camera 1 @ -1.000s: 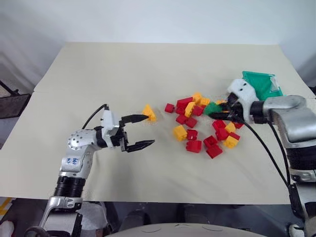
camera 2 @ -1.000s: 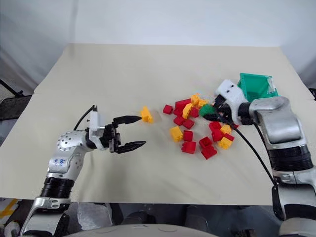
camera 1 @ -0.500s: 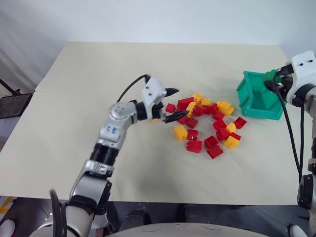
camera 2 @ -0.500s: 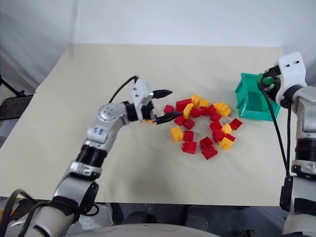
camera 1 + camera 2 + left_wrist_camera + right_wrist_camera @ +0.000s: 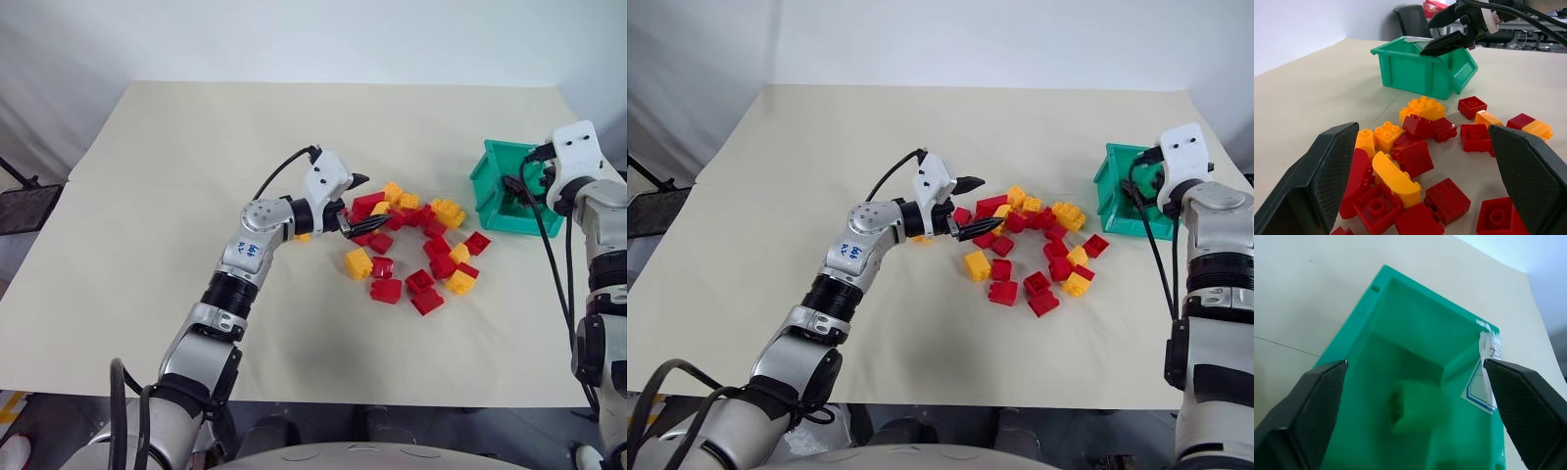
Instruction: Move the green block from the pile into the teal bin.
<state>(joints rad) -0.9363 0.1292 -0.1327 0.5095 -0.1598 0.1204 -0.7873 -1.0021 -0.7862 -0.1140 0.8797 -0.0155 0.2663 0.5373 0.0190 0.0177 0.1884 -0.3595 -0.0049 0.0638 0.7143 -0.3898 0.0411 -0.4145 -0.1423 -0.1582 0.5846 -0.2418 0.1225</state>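
The green block [image 5: 1415,407] shows as a blur inside the teal bin [image 5: 1366,333], straight below my right gripper [image 5: 1414,363]. That gripper is open over the bin [image 5: 487,193] at the table's right side, holding nothing. The pile [image 5: 411,245] of red and yellow bricks lies mid-table, left of the bin. My left gripper [image 5: 360,202] is open and level at the pile's left edge. Its fingers frame the nearest red and yellow bricks [image 5: 1400,171] without closing on any.
A single yellow brick [image 5: 305,236] lies just behind the left gripper, apart from the pile. The beige table [image 5: 196,147] stretches wide to the left and back. A dark chair [image 5: 22,208] stands beyond the table's left edge.
My right gripper carried the green block from the pile to the bin and opened, and the block now lies in the bin. My left gripper swung right to the pile's edge.
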